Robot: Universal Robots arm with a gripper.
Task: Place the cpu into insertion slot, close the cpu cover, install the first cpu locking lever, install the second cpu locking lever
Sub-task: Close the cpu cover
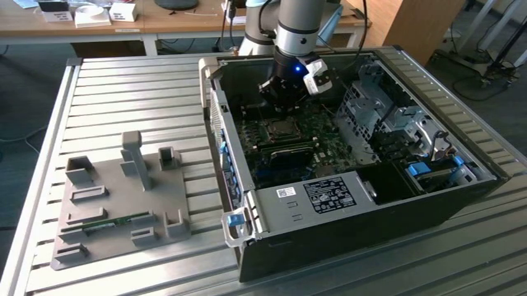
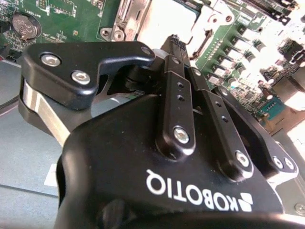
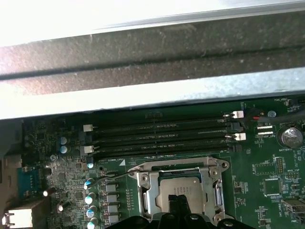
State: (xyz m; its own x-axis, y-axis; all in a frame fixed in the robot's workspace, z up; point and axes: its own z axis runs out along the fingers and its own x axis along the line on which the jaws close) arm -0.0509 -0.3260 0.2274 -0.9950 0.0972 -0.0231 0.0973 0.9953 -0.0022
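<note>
Cpu [image 3: 178, 187] lies inside the lowered cover's [image 3: 147, 193] window. Closed, empty pincer [image 3: 177, 210] hangs just above the cover. Lever step, I judge: the seemingly unlatched lever [image 3: 110, 178] beside the cover needs pressing down and hooking.

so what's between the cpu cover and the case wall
Long black memory slots, side by side, lie between the cpu cover and the case wall, in the first wrist view.

cpu cover [image 3: 144, 192] over cpu [image 3: 186, 183], beside memory slots [image 3: 162, 138]
</note>
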